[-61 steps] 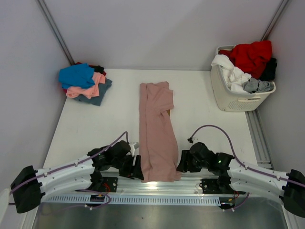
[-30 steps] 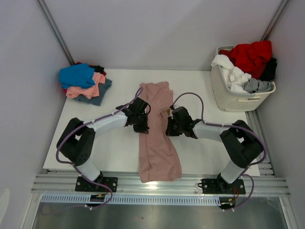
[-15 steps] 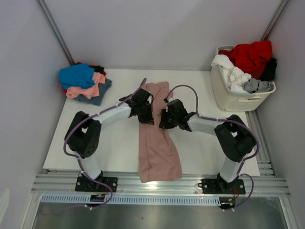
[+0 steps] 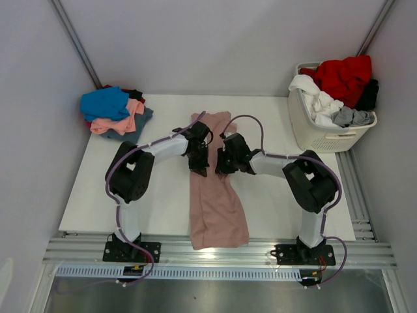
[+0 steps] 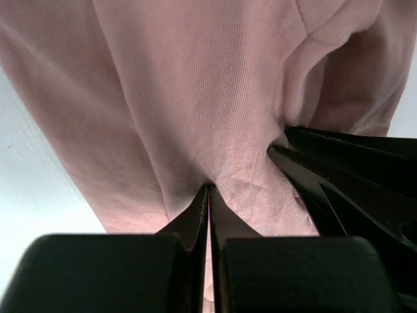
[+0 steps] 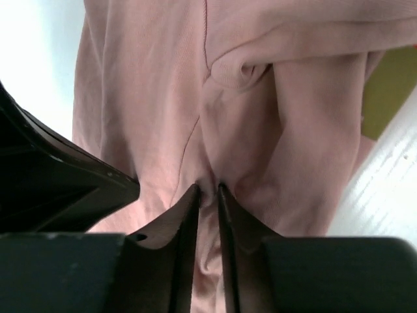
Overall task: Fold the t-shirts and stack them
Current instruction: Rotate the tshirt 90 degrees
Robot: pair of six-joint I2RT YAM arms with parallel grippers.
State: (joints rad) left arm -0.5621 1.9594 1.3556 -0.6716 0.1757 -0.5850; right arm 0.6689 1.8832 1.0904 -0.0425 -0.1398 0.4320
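A dusty-pink t-shirt (image 4: 218,208) lies as a long narrow strip down the middle of the white table, hem toward the near edge. Both grippers meet side by side on its upper half. My left gripper (image 4: 199,168) is shut, its tips (image 5: 209,187) pinching a small pucker of pink cloth (image 5: 195,98). Close on its right, my right gripper (image 4: 221,164) holds a narrow fold of the same cloth (image 6: 163,98) between its nearly shut tips (image 6: 208,189). Each wrist view shows the other gripper's black body alongside.
A pile of folded t-shirts (image 4: 116,112), blue on top over salmon and slate, sits at the back left. A white slatted basket (image 4: 326,134) at the back right holds red, white and grey clothes. An olive patch (image 6: 391,85) shows beside the shirt's right edge.
Both arms have reached from the near hem up along the shirt to its upper half and drawn together. The shirt is narrower at the grippers, and the right jaws stand slightly wider.
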